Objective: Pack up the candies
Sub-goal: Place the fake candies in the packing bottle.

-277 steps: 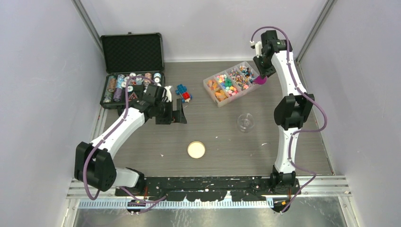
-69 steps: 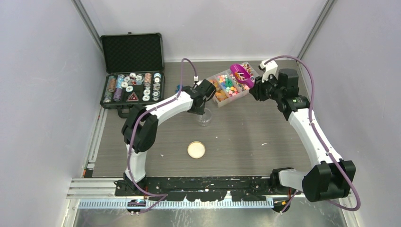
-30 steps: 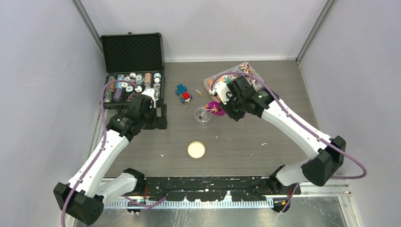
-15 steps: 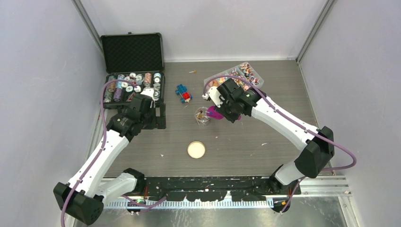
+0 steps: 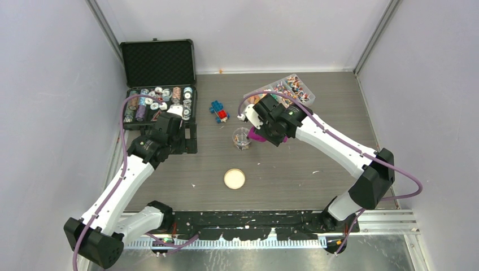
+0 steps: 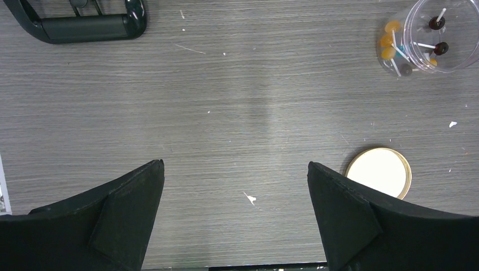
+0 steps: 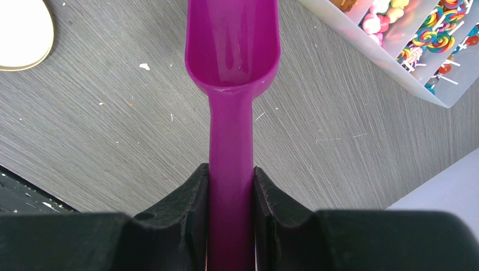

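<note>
- Right gripper pinches the handle of the purple scoop, fingers pressed on both sides. The right wrist view shows the scoop bowl empty, which the top view cannot show.
- Top view: right gripper sits with the scoop just at 3 o'clock of the clear jar, near the middle of the table.
- Left gripper is spread wide and holds nothing, hanging over bare table. In the top view the left gripper is well apart from the jar, at its 9 o'clock, beside the case.
- Candies: the left wrist view best shows the ones in the jar, orange pieces and stick lollipops. The rest are in the divided box, seen sharp in the right wrist view. The top view puts the box at 1 o'clock of the jar.
- Cork disc lies at 6 o'clock of the jar, apart from it. It also shows in both wrist views.
- Toy brick figure is at 10 o'clock of the jar, top view only.
- Versus about nine seconds ago: the jar was empty and further toward 4 o'clock, and the scoop was at the box.
- Versus half a second ago: arms barely changed. A small stray piece is now nearer the far edge.
</note>
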You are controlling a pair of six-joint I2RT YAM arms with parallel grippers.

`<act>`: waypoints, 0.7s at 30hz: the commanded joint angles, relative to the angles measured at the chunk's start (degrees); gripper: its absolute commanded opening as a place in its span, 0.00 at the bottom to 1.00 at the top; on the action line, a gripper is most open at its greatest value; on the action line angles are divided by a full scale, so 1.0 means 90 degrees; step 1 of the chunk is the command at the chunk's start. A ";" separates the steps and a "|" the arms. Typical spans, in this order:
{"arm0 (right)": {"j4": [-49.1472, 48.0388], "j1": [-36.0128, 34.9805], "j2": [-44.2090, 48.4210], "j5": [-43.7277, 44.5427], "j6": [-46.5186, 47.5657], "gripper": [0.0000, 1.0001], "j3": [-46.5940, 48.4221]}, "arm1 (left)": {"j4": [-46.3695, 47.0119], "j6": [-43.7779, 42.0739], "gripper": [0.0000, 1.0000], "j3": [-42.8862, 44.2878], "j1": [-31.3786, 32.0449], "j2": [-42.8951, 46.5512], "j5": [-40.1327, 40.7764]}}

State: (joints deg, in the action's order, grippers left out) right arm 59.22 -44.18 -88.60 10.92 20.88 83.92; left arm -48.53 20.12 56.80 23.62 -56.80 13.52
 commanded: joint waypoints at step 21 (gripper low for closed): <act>0.0198 -0.0038 0.0505 -0.0004 0.0294 0.00 0.0422 | 0.0158 -0.0174 1.00 0.0081 0.0025 0.0218 -0.0080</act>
State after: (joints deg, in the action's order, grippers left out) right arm 59.44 -44.21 -86.61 11.44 21.91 84.25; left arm -48.51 19.27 56.80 23.62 -56.10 13.45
